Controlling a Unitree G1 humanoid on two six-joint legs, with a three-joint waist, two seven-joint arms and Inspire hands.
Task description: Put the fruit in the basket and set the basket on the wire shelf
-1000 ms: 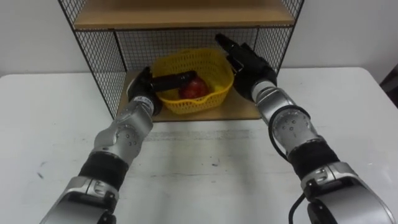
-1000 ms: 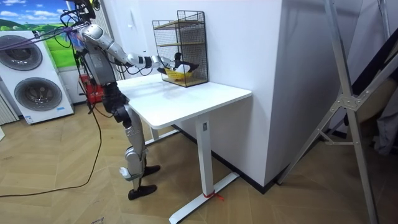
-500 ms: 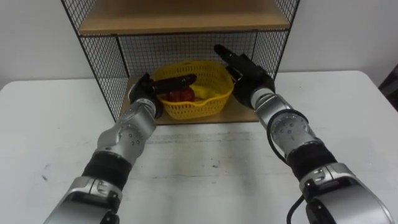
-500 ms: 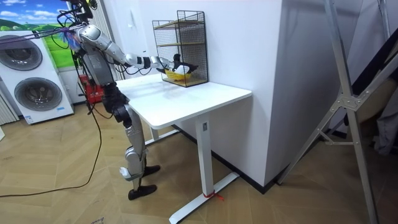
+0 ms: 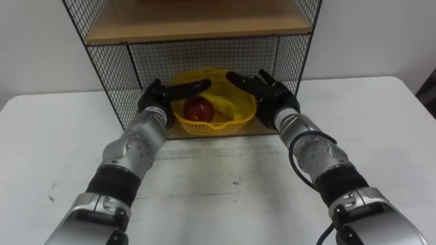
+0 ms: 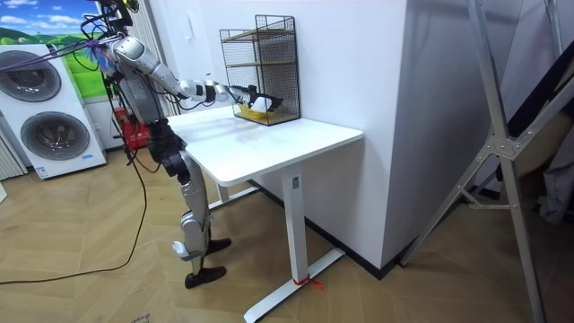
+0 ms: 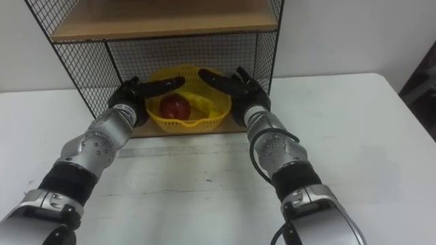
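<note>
While the robot stands at the edge of the white surface with both arms stretched forward, a yellow basket sits on the lower wooden board of the wire shelf, under its upper board. A red apple and a yellow banana lie inside the basket, touching each other. The left hand is at the basket's left rim, its fingers straight and reaching across the rim above the apple. The right hand hovers at the right rim, fingers spread and apart, holding nothing. In the room view, two washing machines stand behind the robot.
</note>
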